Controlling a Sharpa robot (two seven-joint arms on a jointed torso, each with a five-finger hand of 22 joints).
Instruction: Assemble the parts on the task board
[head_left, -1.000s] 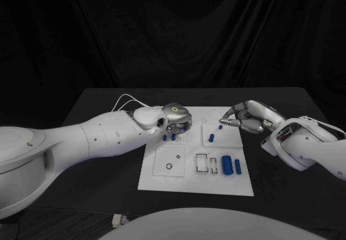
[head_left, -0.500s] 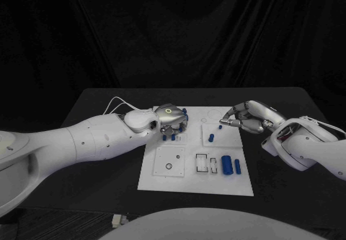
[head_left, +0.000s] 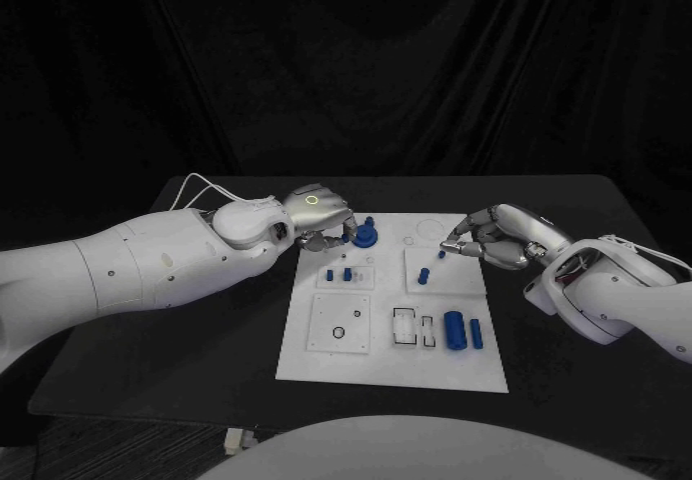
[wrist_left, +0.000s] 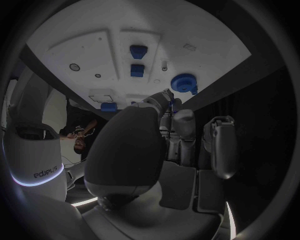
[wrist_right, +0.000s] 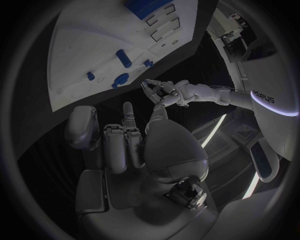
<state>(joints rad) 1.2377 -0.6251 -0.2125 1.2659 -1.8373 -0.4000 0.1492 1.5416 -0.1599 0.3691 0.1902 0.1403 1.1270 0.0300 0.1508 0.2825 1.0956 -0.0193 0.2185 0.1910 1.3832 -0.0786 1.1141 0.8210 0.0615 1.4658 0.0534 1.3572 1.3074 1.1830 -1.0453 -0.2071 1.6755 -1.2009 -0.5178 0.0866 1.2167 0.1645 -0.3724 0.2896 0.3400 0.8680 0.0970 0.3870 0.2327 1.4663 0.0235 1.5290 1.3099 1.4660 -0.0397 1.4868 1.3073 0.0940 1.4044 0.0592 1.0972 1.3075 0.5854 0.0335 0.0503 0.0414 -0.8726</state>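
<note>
Blue parts (head_left: 453, 329) lie on the white task board (head_left: 389, 368), on a black table (head_left: 188, 340).

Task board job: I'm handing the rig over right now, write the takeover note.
Left hand: holds a small blue peg over the far left corner of the task board.
Right hand: fingers curled, holding nothing, hovers at the board's far right edge.
Done: small blue pegs stand in the far left square, two blue pegs in the far right square.
Left: two blue cylinders lie at the near right beside the rectangular slots; the near left square with its ring has no part in it. Seat the held part first.
</note>
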